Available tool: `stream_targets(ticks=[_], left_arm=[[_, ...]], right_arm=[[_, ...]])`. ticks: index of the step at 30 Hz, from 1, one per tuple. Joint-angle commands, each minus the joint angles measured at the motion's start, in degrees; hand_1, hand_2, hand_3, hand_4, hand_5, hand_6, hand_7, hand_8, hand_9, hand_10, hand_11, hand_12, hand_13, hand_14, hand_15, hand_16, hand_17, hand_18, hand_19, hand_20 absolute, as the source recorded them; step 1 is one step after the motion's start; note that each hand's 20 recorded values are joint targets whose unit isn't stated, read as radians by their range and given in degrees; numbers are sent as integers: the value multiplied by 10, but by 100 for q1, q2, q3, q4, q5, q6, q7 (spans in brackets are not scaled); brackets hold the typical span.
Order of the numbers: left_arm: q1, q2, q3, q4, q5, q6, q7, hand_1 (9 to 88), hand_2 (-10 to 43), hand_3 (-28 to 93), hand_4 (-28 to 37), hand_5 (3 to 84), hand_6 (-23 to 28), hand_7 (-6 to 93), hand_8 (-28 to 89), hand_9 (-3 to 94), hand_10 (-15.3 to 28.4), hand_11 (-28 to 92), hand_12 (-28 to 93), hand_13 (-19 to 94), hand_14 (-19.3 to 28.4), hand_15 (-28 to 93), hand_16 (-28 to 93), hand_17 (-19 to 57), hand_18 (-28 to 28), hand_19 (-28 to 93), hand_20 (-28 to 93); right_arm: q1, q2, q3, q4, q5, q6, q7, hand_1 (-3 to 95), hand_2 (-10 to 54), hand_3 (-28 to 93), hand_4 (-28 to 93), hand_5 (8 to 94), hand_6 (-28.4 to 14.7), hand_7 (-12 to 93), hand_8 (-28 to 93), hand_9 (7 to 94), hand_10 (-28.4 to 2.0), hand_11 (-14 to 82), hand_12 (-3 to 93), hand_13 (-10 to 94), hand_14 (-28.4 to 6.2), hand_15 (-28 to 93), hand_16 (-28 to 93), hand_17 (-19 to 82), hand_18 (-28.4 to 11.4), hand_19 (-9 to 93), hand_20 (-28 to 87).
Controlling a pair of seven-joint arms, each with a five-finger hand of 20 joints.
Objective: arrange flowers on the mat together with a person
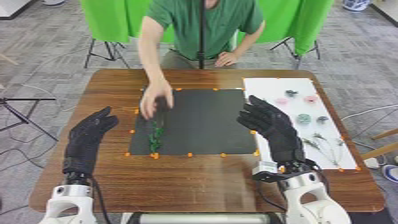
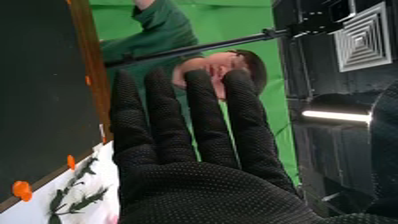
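Green stem [image 1: 155,137] along the black mat's [image 1: 209,125] left side—person's hand [image 1: 157,97] at its far end. Flowers [image 1: 304,119] lie right of the mat. Left hand [image 1: 87,135], left of it, and right hand [image 1: 269,125], by its right edge—fingers straight.

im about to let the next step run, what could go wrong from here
The person's hand is over the green stem on the black mat, so a robot reach there now could bump it. The right hand hangs close to the white sheet; swinging low, its fingers might brush the loose flowers out of place.
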Motion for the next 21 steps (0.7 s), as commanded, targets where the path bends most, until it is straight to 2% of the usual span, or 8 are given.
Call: stream_targets(ticks=[1,6,10,15,17,19,20,21], left_arm=[[82,-33,66,41,-9,43,-48,325,-34,611,-154,461,41,168,-68,462,134,227,151,351,169,181,31,58,118,90,171],[65,-30,72,37,-4,48,-58,325,-33,611,-155,462,42,167,-67,461,134,227,151,351,169,181,31,58,118,90,170],[85,-10,47,16,2,73,-47,324,-34,613,-154,462,41,168,-67,461,134,227,151,351,169,182,31,58,118,90,170],[114,-7,61,-10,0,94,-36,324,-33,611,-155,462,41,168,-68,462,134,227,151,352,168,182,30,57,118,89,170],[118,-9,65,-9,7,85,-39,324,-33,611,-155,462,41,169,-67,462,134,228,151,351,168,182,30,57,118,89,170],[138,-11,61,-23,15,95,-25,325,-33,610,-155,462,41,169,-67,462,134,228,151,351,169,183,30,57,118,89,170],[115,-5,56,-13,13,73,-51,325,-32,609,-155,462,41,168,-67,462,134,228,151,351,169,183,30,57,118,89,170],[144,0,46,-30,9,90,-42,326,-33,610,-155,462,41,168,-67,462,134,228,151,351,169,182,30,57,118,89,170]], right_arm=[[-6,-24,-2,-17,-66,-89,38,175,-95,686,-283,427,-36,117,-89,437,-149,49,139,384,-168,114,140,284,-187,113,247],[194,204,250,-81,-444,-43,63,206,-95,715,-279,423,-39,112,-88,441,-149,51,140,400,-164,121,140,312,-193,122,255],[450,683,606,-177,-853,579,-60,252,-95,717,-259,453,-49,122,-86,501,-149,100,159,474,-157,142,141,393,-175,142,336],[642,1428,1099,-240,-1876,1444,-50,288,-95,651,-279,467,-60,117,-79,569,-155,170,189,623,-141,184,184,479,-164,266,439],[650,1642,1314,-280,-2568,1622,68,374,-95,462,-282,500,-68,111,-76,596,-157,181,191,666,-133,212,193,520,-154,324,450],[618,1832,1482,-339,-3297,1772,229,512,-95,173,-226,551,-68,117,-78,655,-166,186,197,721,-123,252,191,583,-131,385,464],[550,1866,1596,-409,-3657,1798,354,537,-95,132,-206,577,-65,124,-81,679,-166,192,198,748,-117,269,193,607,-119,415,471],[553,1889,1717,-474,-3922,1550,557,537,-95,164,-217,593,-63,128,-82,696,-165,195,198,766,-113,282,196,622,-112,446,465]])
